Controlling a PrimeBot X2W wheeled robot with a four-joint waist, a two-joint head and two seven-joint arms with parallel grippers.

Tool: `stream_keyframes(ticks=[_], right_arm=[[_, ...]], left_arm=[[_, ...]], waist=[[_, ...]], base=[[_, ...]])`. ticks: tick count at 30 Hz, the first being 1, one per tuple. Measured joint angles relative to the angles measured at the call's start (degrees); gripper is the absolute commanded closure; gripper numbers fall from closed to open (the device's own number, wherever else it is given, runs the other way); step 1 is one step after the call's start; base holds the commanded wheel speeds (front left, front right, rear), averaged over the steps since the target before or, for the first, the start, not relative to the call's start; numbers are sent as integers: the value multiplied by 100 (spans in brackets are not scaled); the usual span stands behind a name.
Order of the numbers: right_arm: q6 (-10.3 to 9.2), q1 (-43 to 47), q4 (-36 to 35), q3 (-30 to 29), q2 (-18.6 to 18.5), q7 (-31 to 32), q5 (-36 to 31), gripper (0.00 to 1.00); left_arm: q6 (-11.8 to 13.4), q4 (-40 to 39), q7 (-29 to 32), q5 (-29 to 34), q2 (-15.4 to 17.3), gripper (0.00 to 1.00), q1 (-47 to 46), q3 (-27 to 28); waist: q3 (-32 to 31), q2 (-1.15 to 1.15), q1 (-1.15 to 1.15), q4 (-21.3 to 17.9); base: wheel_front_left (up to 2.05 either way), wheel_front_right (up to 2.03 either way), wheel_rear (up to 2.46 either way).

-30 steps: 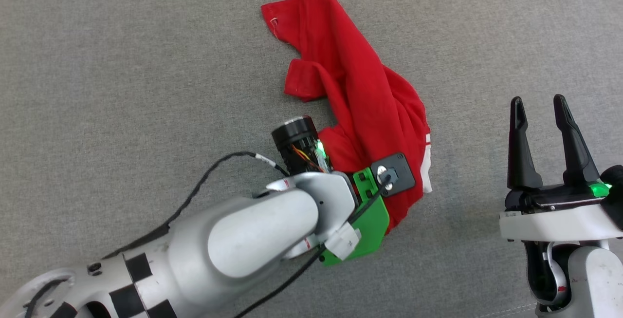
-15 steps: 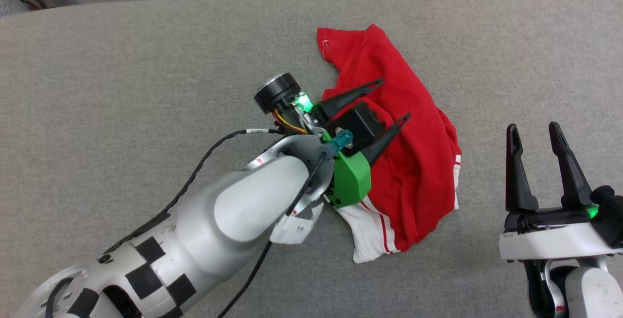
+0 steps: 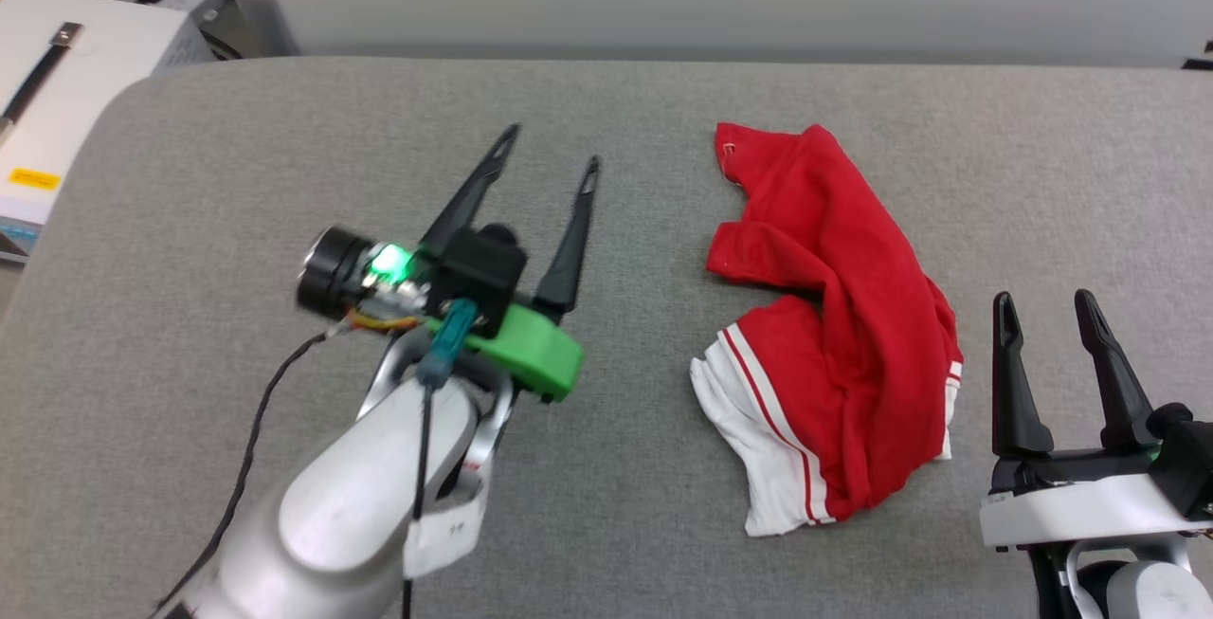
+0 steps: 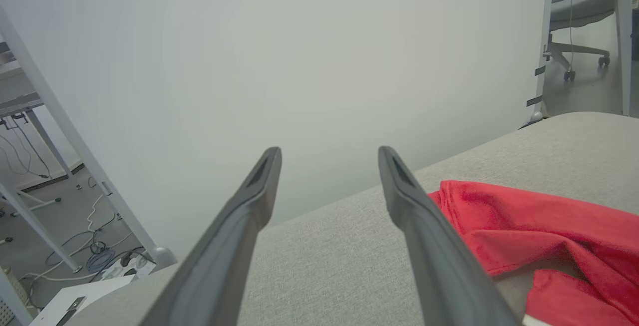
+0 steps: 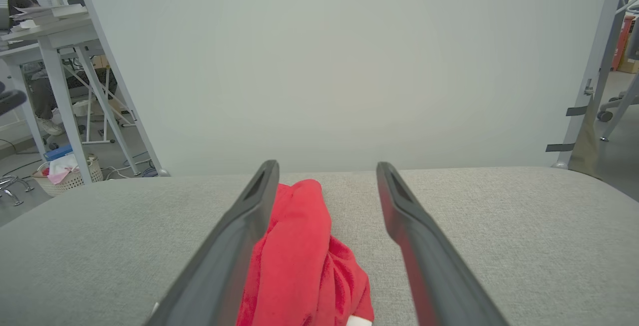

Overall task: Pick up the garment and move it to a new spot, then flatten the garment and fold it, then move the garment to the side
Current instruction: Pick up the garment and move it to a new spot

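Inspector: Garment [image 3: 834, 316] position, please.

Assessor: It is lying crumpled on the counter [image 3: 284, 145], right of centre in the head view. The red body is bunching in folds and a white striped hem is poking out at the near edge. Nothing is touching it.

Inspector: Left claw [image 3: 552, 145]?

Assessor: It is hovering well apart from the garment, on its left, with fingers spread wide and holding nothing. Its wrist view is showing the red cloth off beyond one finger, not between the two.

Inspector: Right claw [image 3: 1043, 297]?

Assessor: It is waiting near the garment's right edge, on the near side, also wide and carrying nothing. Its wrist view is showing the cloth ahead and lower down, partly between its fingers.

Inspector: Why this arrangement?

Assessor: In my judgement the garment is sitting at its new spot, and both claws are standing open and clear so that the cloth is resting free. I am reading the flanking stance as preparation for flattening, since a claw on each side is giving each one an edge to draw outward.

Inspector: Concerns?

Assessor: The collar is lying buried in folds, so I am expecting some hunting for clean corners. No lettering is showing, and I cannot tell which face is lying up.
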Motion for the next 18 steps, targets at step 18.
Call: stream_keyframes(ticks=[18], right_arm=[[0, 402, 85, -13, 0, 0, -209, 0]], left_arm=[[-153, -1157, 1, 902, -238, 0, 3344, 2770]], waist=[[-713, 0, 0, 193]], base=[[0, 0, 0]])
